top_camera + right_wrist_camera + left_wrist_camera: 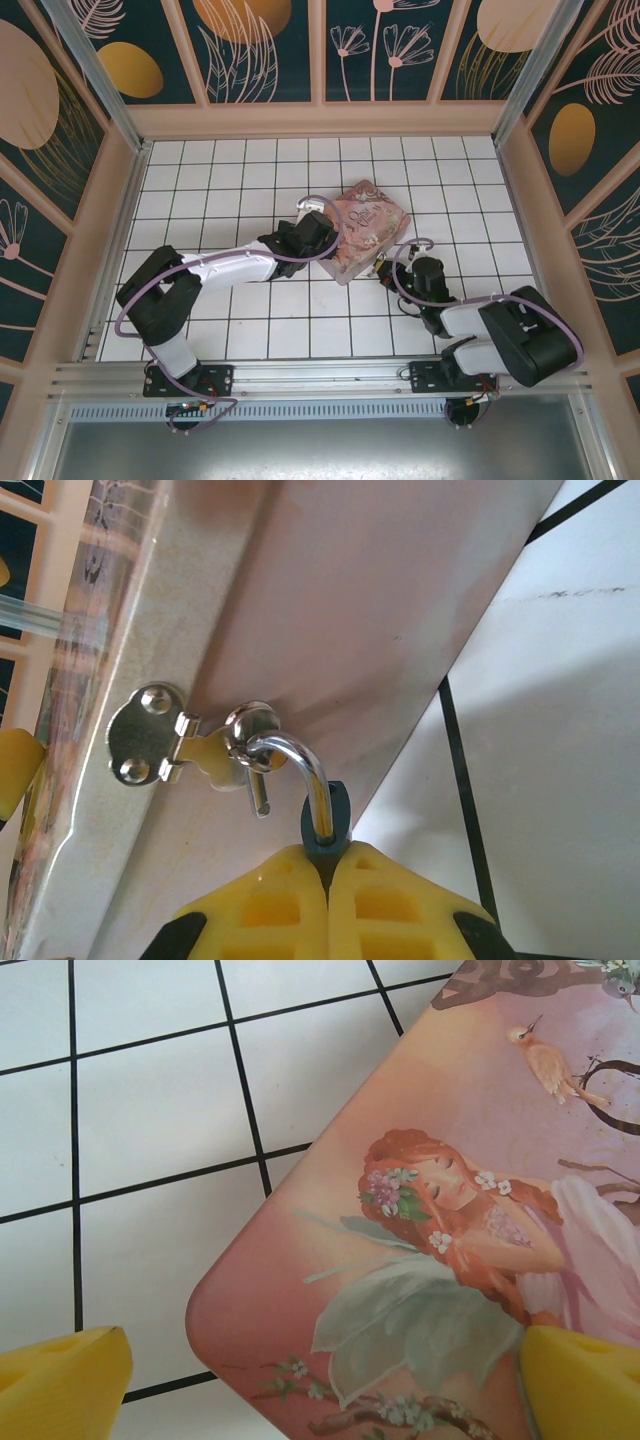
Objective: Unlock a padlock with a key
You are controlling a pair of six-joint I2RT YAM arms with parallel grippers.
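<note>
The left arm (225,270) folds up from its base at the near-left of the white tiled table (250,330), bends sharply at the elbow, and lays its forearm out to the right. It ends at the near-left corner of the pink tin box (365,225). The left gripper (322,1400) hangs over the printed lid with its yellow fingertips (60,1385) spread wide, holding nothing.

The right arm (500,325) doubles back from a raised elbow at the near-right, its forearm reaching left toward the tin's near-right side. There the right gripper (328,880) has its fingers pressed together on the padlock (327,820), pinching the blue body so that only its top edge shows.

The padlock's long axis runs straight out of the fingertips toward the tin's wall. Its shackle (295,755) leads, arching over through the loop of the metal hasp (150,735). The shackle's shorter leg ends bare, outside the body.
</note>
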